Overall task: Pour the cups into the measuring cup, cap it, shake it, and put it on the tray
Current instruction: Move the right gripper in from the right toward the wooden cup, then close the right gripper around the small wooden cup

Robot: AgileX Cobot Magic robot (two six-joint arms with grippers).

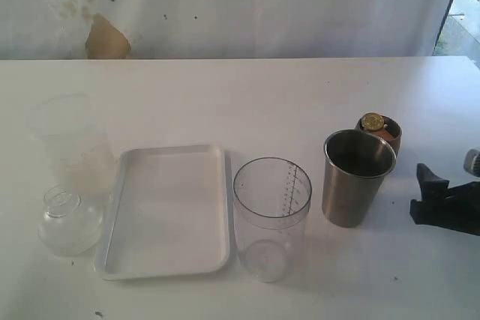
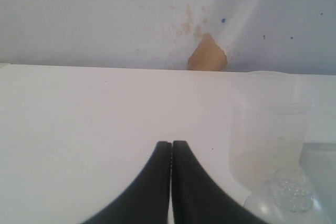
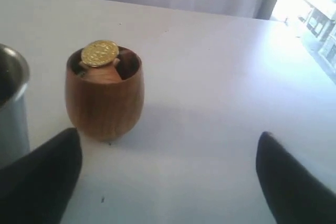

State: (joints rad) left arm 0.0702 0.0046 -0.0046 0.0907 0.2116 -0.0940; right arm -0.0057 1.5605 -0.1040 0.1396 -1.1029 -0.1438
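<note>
Pouring not begun. Right gripper point(image 3: 167, 145), jaws wide, faces the wooden cup point(image 3: 104, 100), seemingly its first pick; next, advance and close. Left gripper point(image 2: 171, 153) sits closed, empty.

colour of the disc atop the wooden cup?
Gold disc, embossed like a coin; clearest in the right wrist view.

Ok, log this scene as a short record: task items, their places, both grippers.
tray: left of centre, nothing on it
measuring cup: upright, right of the tray, looks empty
steel tumbler: upright, right of the measuring cup
wooden cup: behind the steel tumbler, gold coin at its mouth
frosted container: left of the tray, clear domed piece in front
left gripper: shut, holding nothing
right gripper: open, empty, facing the wooden cup
</note>
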